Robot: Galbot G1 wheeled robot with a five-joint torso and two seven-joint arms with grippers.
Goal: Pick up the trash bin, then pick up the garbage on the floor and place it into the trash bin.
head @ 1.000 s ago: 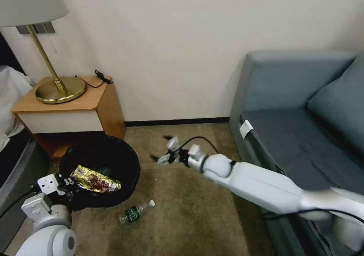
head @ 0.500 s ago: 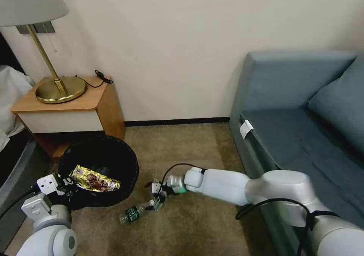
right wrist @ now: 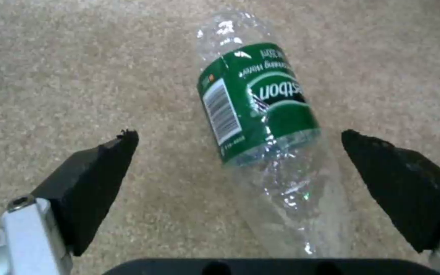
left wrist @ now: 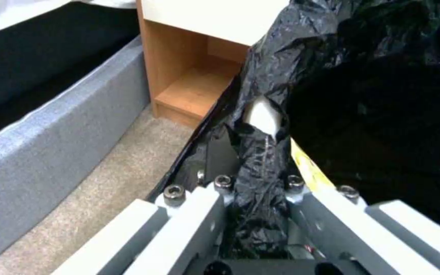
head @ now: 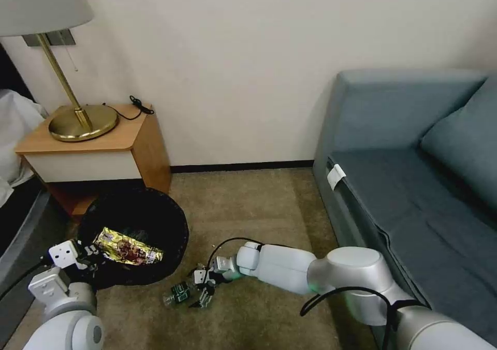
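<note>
The trash bin (head: 175,224), lined with a crinkly black bag, sits on the carpet beside the nightstand. A shiny gold wrapper (head: 127,246) lies inside it. My left gripper (head: 86,254) is shut on the bin's near rim; the left wrist view shows its fingers (left wrist: 204,214) clamping the black bag (left wrist: 383,114). A clear bottle (head: 179,291) with a green label lies on the carpet in front of the bin. My right gripper (head: 201,291) hangs open right over it. In the right wrist view the bottle (right wrist: 261,114) lies between the two black pads (right wrist: 97,172), touching neither.
A wooden nightstand (head: 98,150) with a brass lamp (head: 83,123) stands behind the bin. A grey-blue sofa (head: 414,184) fills the right side and a bed edge (head: 18,225) runs along the left. Open carpet (head: 248,205) lies between bin and sofa.
My right arm has swung down and toward me from above the mid carpet to the bottle on the floor, fingers open around it. The left gripper and the bin have stayed put.
</note>
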